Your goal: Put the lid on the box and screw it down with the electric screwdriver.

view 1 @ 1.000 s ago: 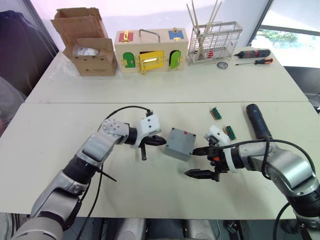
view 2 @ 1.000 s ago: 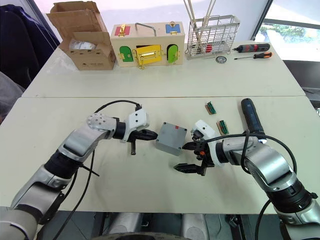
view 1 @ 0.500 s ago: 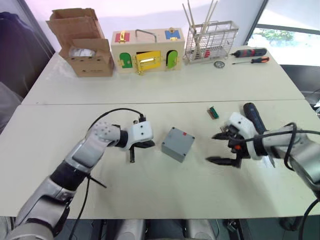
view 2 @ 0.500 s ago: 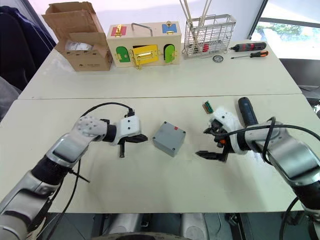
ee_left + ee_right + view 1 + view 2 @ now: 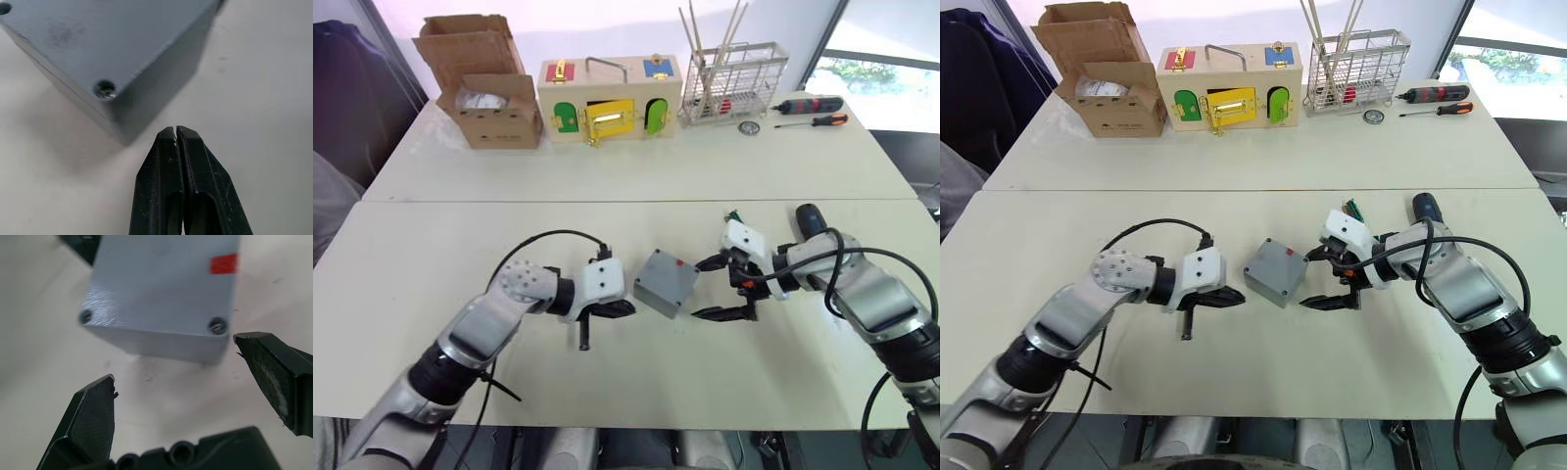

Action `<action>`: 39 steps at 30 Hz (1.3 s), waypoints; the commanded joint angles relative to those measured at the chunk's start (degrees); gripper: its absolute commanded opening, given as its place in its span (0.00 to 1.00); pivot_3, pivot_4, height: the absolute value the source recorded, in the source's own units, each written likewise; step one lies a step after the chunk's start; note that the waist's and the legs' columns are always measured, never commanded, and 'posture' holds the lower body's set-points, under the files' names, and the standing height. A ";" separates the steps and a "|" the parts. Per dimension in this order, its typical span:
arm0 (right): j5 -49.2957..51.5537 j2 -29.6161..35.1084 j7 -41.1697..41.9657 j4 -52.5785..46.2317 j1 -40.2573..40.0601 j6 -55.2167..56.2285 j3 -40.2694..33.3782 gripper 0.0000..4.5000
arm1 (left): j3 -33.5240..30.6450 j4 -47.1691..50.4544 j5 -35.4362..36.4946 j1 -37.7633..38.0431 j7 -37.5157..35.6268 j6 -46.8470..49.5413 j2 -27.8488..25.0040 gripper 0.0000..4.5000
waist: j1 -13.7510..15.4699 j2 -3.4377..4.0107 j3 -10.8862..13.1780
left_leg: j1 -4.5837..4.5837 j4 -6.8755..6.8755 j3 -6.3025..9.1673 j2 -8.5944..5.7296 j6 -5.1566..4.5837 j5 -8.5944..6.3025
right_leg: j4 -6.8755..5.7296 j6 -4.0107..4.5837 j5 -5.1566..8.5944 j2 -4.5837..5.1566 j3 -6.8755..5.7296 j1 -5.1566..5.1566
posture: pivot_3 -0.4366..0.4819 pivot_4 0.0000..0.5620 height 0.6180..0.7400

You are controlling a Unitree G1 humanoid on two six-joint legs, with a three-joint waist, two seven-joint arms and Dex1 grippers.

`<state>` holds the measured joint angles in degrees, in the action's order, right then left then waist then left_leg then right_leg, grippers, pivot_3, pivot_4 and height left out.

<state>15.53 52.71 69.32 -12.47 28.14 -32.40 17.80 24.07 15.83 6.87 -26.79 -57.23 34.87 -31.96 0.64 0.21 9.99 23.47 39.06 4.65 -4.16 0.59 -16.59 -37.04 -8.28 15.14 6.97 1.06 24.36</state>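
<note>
Cream table (image 5: pixel 431 255) under both arms. Right tool (image 5: pixel 717 288) spread wide, gripping nothing, just beside the box (image 5: pixel 666 282) at its red-marked side. Left tool (image 5: pixel 623 308) pinched closed and empty, tips close to the box's opposite corner, not touching. Box sits between the two tools, screw heads at its top corners. Electric screwdriver (image 5: pixel 809 219) lies behind the right tool, near the wrist.

We see two silver-grey metal arms with black joints and loose black cables, each ending in a white plastic wrist block and a gripper of two tapered black fingers (image 5: pixel 178 186).
</note>
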 commanded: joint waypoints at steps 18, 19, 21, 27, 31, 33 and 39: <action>4.29 0.54 -4.42 -13.45 -6.98 -11.76 -4.18 1.00 | 0.19 -6.66 -4.08 -4.85 2.41 -6.95 3.25 0.00 | 0.10 0.00 0.00 | 0.00 0.01 0.00 -0.01 0.01 0.00 | 0.00 0.00 0.00 0.01 0.01 0.00 | 0.48 0.27 0.92; 4.42 0.44 -4.73 -13.87 -7.03 -12.14 -4.12 1.00 | 0.16 -7.18 -4.34 -5.18 2.59 -7.23 3.62 0.00 | 0.12 0.00 0.00 | 0.00 0.01 0.00 -0.01 0.01 0.00 | 0.00 0.00 0.00 0.01 0.01 0.00 | 0.48 0.27 0.92; 4.60 0.26 -5.16 -14.43 -6.98 -12.75 -3.95 1.00 | 0.13 -8.04 -4.62 -5.73 2.65 -7.51 4.17 0.00 | 0.13 0.00 0.00 | 0.00 0.01 0.01 -0.01 0.01 0.00 | 0.00 0.00 0.00 0.01 0.00 0.00 | 0.48 0.27 0.92; 4.48 0.58 -5.96 -14.54 -6.71 -13.10 -4.19 1.00 | 0.09 -8.09 -5.23 -5.74 2.12 -7.87 4.19 0.00 | 0.10 0.00 0.00 | 0.00 0.01 0.00 -0.01 0.00 0.00 | 0.00 0.00 0.00 0.01 0.00 0.00 | 0.48 0.27 0.92; 4.28 1.68 -6.83 -15.14 -6.12 -14.09 -5.16 1.00 | -0.65 -7.70 -4.88 -5.71 1.94 -7.20 3.74 0.00 | 0.11 0.00 0.00 | 0.00 0.01 0.00 -0.02 0.01 0.00 | 0.00 0.00 0.00 0.01 0.00 0.00 | 0.48 0.27 0.92; 3.77 4.93 -6.58 -15.79 -5.42 -15.25 -6.96 1.00 | -1.07 -5.28 -4.06 -5.01 0.27 -5.86 1.80 0.00 | 0.10 0.00 0.00 | 0.00 0.02 0.00 -0.02 0.01 0.00 | -0.01 0.00 0.00 0.01 0.00 0.00 | 0.48 0.27 0.92; 10.77 10.19 -7.01 -11.85 -0.44 -21.88 -22.52 1.00 | -7.55 2.79 2.33 -2.33 -2.99 -0.52 -4.17 0.00 | 0.02 0.01 0.00 | 0.01 -0.03 -0.02 0.03 0.00 -0.01 | 0.00 0.00 0.00 0.01 0.01 0.06 | 0.48 0.27 0.92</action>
<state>23.20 63.66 62.78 -24.79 25.81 -53.06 0.39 20.15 15.44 6.36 -28.82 -59.73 33.09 -35.65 0.66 0.22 9.99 23.48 39.03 4.62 -4.13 0.57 -16.61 -37.04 -8.27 15.14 6.99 1.07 24.40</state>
